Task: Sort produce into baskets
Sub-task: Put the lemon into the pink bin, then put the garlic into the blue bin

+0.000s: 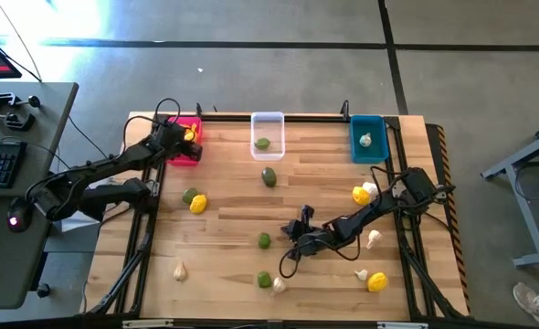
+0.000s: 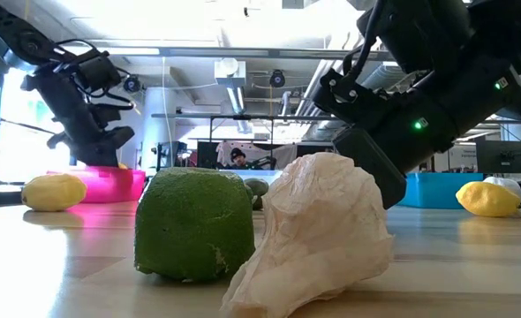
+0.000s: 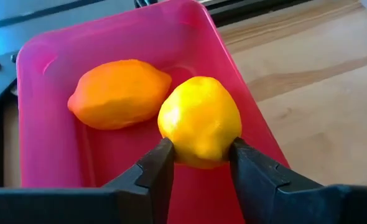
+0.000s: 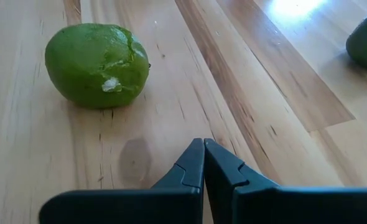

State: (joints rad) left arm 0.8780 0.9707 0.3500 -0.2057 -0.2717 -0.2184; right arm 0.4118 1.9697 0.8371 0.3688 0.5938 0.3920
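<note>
Left wrist view showed the left gripper [image 3: 199, 163] pinching a round yellow citrus fruit [image 3: 199, 121] over the pink-red rectangular plastic bin [image 3: 53, 163] at the wooden table's [image 1: 224, 233] far-left corner, beside an orange citrus fruit [image 3: 119, 93] already lying inside. You should spread the fingers fully and lift straight up, so the fruit drops clear. The right gripper [image 4: 203, 163], fingers pressed together and holding nothing, waited mid-table near a dull green roundish fruit [image 4: 97, 63].
</note>
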